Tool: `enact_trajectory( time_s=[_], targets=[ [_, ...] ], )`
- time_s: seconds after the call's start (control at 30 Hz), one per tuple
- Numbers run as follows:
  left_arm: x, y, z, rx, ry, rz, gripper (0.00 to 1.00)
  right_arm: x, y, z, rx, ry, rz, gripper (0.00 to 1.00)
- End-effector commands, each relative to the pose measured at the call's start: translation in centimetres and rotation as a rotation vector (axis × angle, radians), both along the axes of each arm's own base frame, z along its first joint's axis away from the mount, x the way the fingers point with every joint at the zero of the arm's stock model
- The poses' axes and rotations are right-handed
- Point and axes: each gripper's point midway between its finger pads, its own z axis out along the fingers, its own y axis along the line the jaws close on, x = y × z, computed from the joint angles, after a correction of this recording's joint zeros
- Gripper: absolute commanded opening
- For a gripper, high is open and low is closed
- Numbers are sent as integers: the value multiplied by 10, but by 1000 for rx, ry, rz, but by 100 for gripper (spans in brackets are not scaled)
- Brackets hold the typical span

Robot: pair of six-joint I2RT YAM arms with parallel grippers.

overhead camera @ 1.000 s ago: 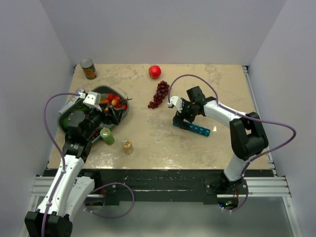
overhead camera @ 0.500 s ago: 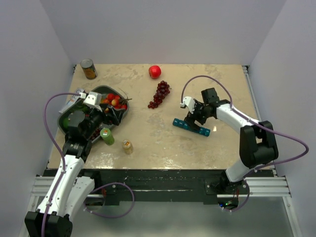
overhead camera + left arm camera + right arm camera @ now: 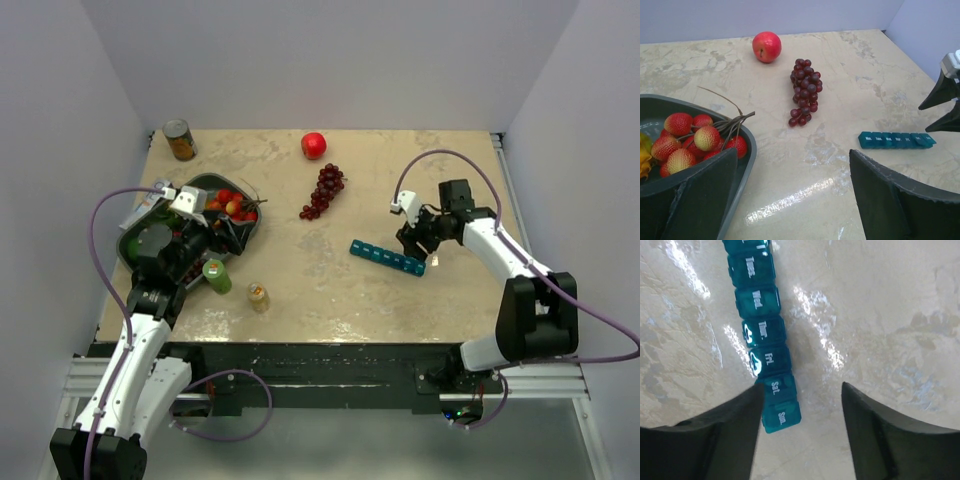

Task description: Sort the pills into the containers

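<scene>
1. Lying flat, one pill organiser (image 3: 762,335) is seen, its end between the two spread fingers of the right gripper (image 3: 801,387).
2. The two fingers of the left gripper (image 3: 793,152) are held apart, one above the single tray (image 3: 749,140).

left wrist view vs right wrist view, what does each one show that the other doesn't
Only the left wrist view: the red apple, the grapes, the dark green tray with red fruit in it, and the left arm's own fingers, wide apart. Only the right wrist view: the day labels on the lids, Tues. to Sun., readable. Both: the teal pill organiser lying on the marble table, and the right arm's fingers by its end.
</scene>
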Motion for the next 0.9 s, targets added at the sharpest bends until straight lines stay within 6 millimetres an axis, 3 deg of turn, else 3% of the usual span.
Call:
enact_trajectory(
  time_s=[0.0,0.07,0.13,0.17,0.2,0.23,0.27,0.3,0.33,0.37,0.4,0.43,0.47,0.53,0.57,0.6,0.73,0.77,0.87],
  targets=[
    [-7,-20,10,-20,-57,-129,90,-17,-7,-7,2,44,-18,58],
    [-11,-35,12,-46,-76,-213,81,-17,-8,-3,13,36,-28,44],
    [-15,-57,7,-84,-23,-336,59,-18,-6,1,37,34,-27,36],
    [-19,-73,7,-94,-4,-401,40,-17,-6,2,46,33,-31,30],
    [-14,-86,-7,-97,68,-439,31,-18,-4,4,64,34,-26,28],
    [-12,-99,2,-99,71,-477,23,-19,-3,4,73,40,-23,27],
    [-17,-120,0,-100,97,-541,7,-19,-3,5,81,42,-24,26],
    [-12,-135,-20,-109,189,-581,2,-20,-2,3,92,53,-22,26],
    [-6,-148,-13,-108,191,-605,0,-19,-2,2,94,58,-23,25],
    [-14,-168,-21,-89,226,-663,0,-19,-3,2,95,62,-26,25],
    [-6,-181,-47,-34,269,-692,0,-18,-3,1,98,69,-25,26],
    [0,-194,-40,-5,250,-724,2,-18,-4,3,111,69,-27,26],
    [-6,-207,-55,41,300,-765,8,-18,-3,4,121,72,-22,27],
    [17,-223,-77,168,284,-798,16,-20,-2,9,149,72,-12,29],
    [10,-227,-109,243,380,-824,35,-20,-2,9,157,76,-10,29],
    [24,-232,-106,335,281,-840,43,-22,-1,10,162,78,-4,30],
    [35,-245,-125,493,103,-906,77,-22,-1,13,182,84,-1,31],
    [38,-251,-121,511,20,-918,99,-22,0,14,189,84,1,31],
    [41,-255,-121,636,-239,-1009,99,-23,1,17,204,84,6,31]
  ],
)
